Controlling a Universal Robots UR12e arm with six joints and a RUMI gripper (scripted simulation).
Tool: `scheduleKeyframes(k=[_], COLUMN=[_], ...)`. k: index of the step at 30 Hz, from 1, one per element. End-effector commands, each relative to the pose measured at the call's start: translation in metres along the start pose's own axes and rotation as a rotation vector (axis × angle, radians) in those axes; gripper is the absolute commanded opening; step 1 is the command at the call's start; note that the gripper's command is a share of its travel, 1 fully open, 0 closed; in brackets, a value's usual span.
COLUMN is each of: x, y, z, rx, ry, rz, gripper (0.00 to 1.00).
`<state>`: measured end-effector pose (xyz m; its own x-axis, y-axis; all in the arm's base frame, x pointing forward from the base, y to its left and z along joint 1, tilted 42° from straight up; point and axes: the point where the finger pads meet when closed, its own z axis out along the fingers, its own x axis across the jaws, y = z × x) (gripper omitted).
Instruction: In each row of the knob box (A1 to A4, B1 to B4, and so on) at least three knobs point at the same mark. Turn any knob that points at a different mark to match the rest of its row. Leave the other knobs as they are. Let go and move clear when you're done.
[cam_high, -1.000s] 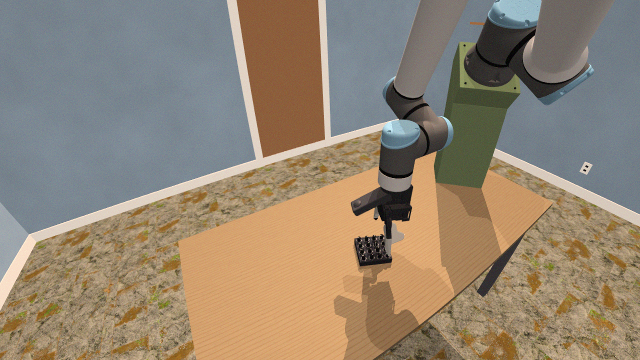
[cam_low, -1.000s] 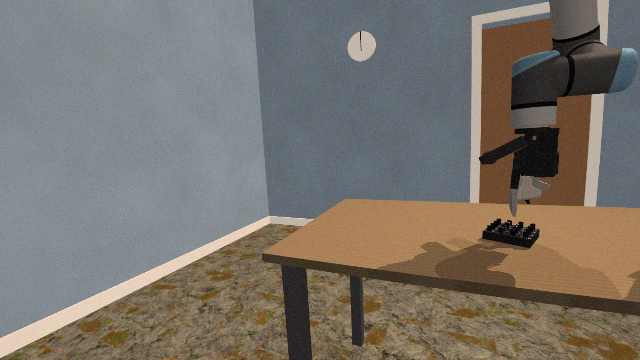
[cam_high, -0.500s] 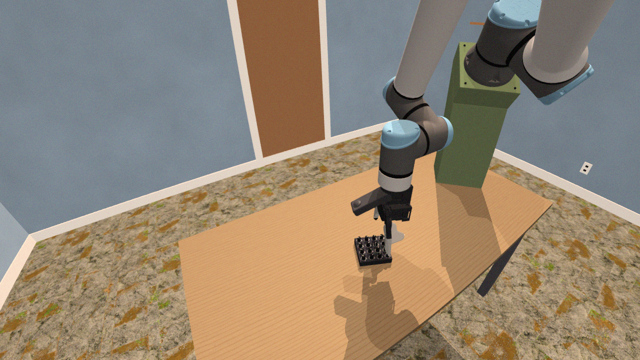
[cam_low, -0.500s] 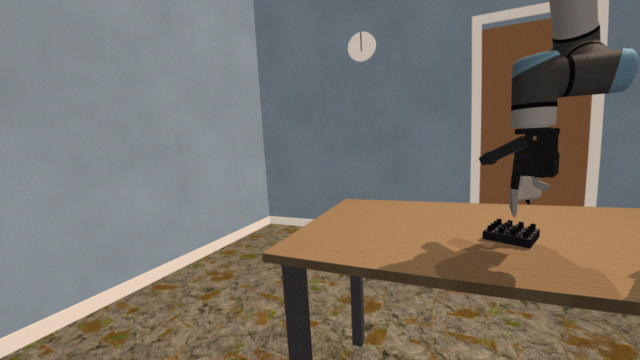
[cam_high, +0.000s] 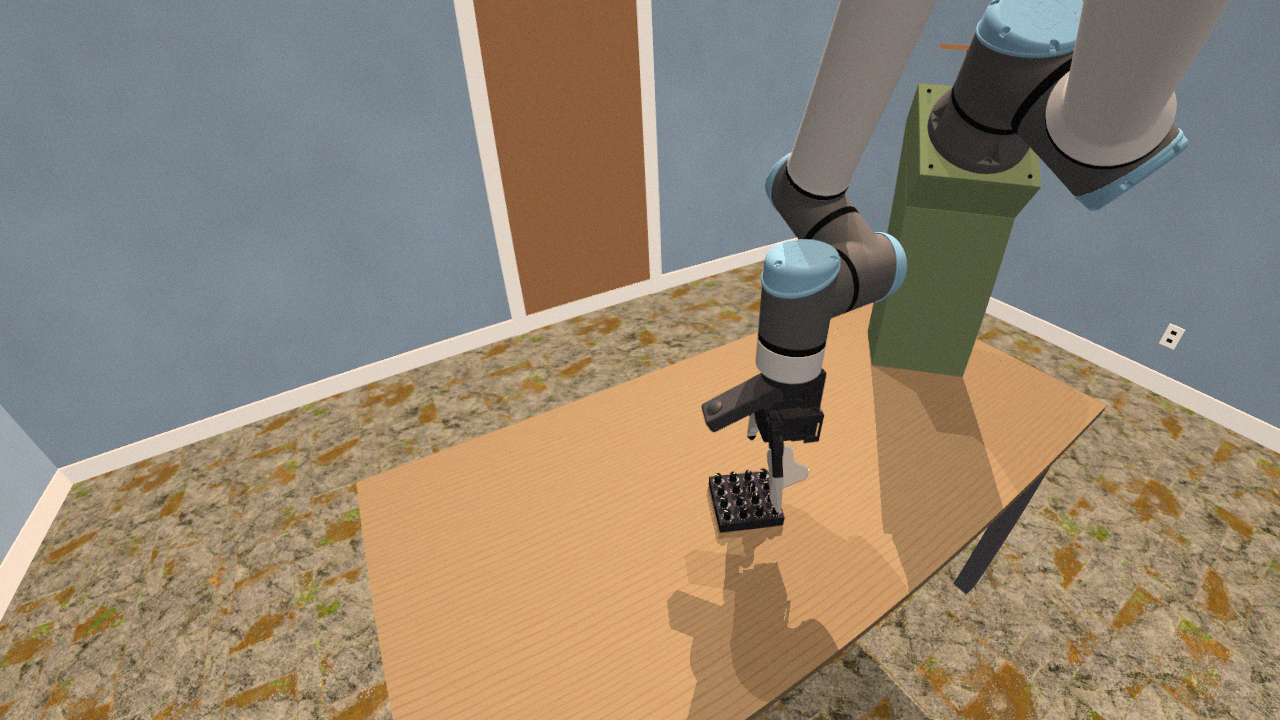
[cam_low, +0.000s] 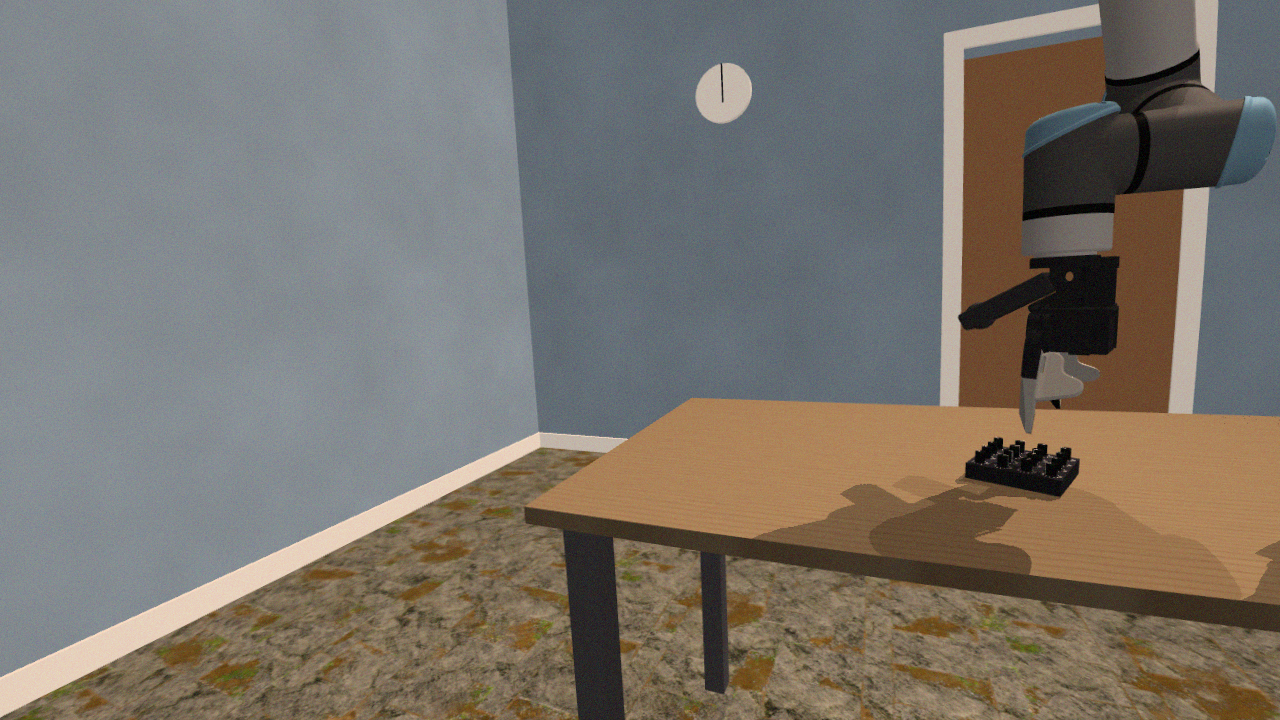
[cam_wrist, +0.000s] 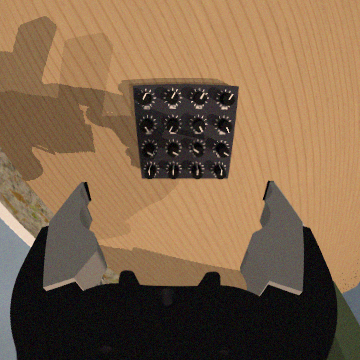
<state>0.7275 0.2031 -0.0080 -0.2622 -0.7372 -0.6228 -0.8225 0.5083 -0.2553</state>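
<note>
Hanging above the wooden table (cam_high: 537, 555) (cam_low: 760, 465) (cam_wrist: 290, 125), the gripper (cam_high: 764, 472) (cam_low: 1042, 419) (cam_wrist: 176, 183) is released, with its two fingers wide apart. The knob box (cam_high: 747, 503) (cam_low: 1020, 480) (cam_wrist: 186, 135) lies flat on the table, on the right side in the exterior view. In the wrist view, the second knob from left (cam_wrist: 172, 124) in the second row from the far side points differently from its row.

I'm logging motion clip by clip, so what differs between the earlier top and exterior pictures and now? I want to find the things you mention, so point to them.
Nothing visibly changed. The arm (cam_high: 793, 317) (cam_low: 1068, 179) holds the same pose, its open pincer (cam_high: 763, 474) (cam_low: 1042, 419) (cam_wrist: 176, 183) above the knob box (cam_high: 748, 524) (cam_low: 1015, 480) (cam_wrist: 185, 112), gripping nothing. The box sits in the same place on the table (cam_high: 554, 555) (cam_low: 760, 474) (cam_wrist: 300, 125). Whether any knob turned slightly is too small to tell.
</note>
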Motion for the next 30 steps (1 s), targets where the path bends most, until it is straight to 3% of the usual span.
scheduleKeyframes(k=[1,30], x=[-0.0002,-0.0002], y=[-0.0002,0.0029], z=[-0.0003,-0.0003], rx=[0.001,0.001], ry=[0.0,0.0], rz=[0.0,0.0], gripper=[1.0,1.0])
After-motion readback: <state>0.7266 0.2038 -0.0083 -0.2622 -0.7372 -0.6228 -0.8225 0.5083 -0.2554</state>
